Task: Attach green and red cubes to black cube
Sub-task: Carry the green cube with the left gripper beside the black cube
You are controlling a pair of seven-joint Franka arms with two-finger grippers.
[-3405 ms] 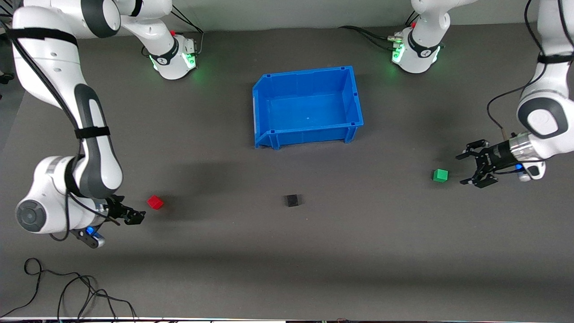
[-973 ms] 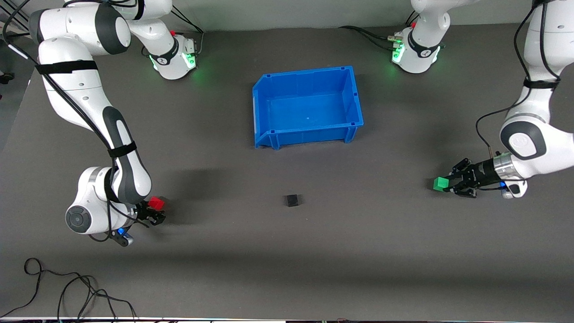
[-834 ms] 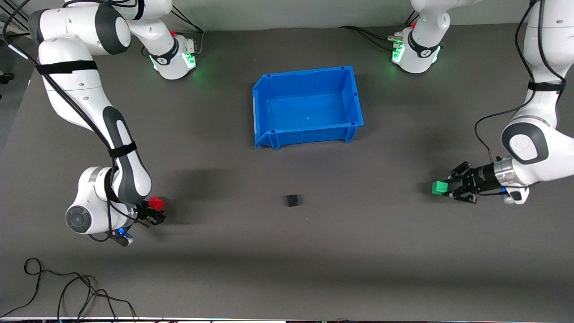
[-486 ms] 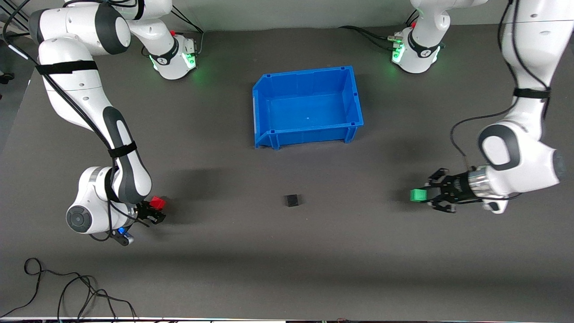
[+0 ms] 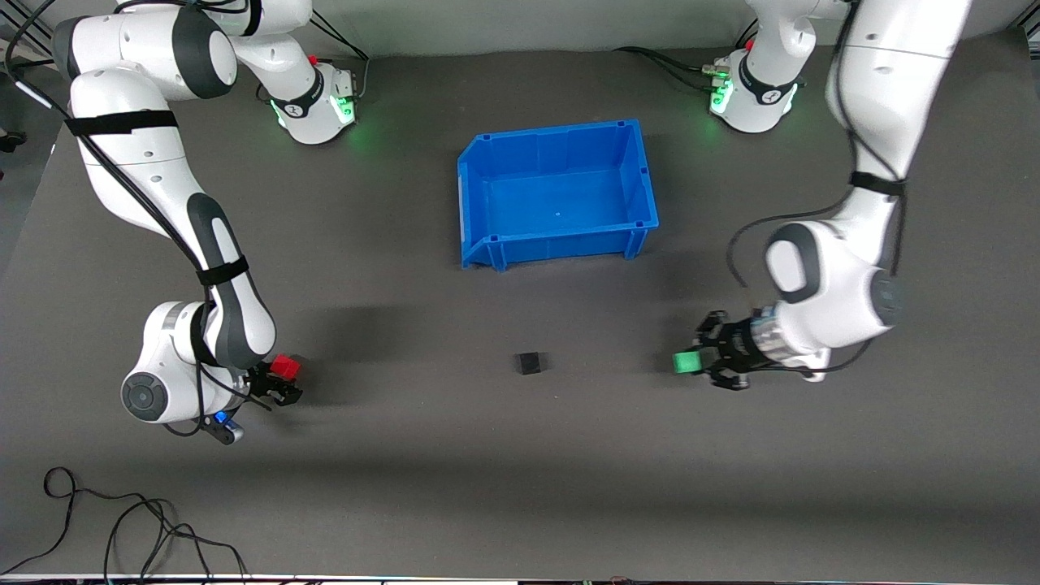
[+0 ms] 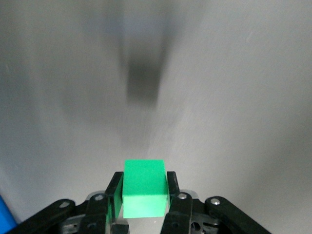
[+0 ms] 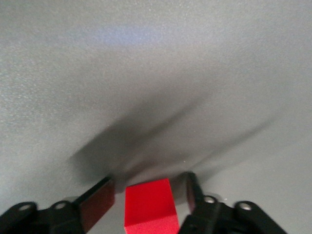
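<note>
Green cube (image 5: 686,361): clamped in my left gripper (image 5: 705,362), over the table (image 5: 520,487).
Red cube (image 5: 285,366): on the table, between my right gripper's (image 5: 280,387) parted fingers, ungripped.
Black cube (image 5: 530,362): between them, alone.

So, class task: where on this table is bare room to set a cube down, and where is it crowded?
Bare mat lies on both sides of the black cube: between it and the red cube in the right gripper, and a shorter stretch toward the green cube held by the left gripper. The strip nearer the camera is bare too. It is crowded around the blue bin and both grippers.
</note>
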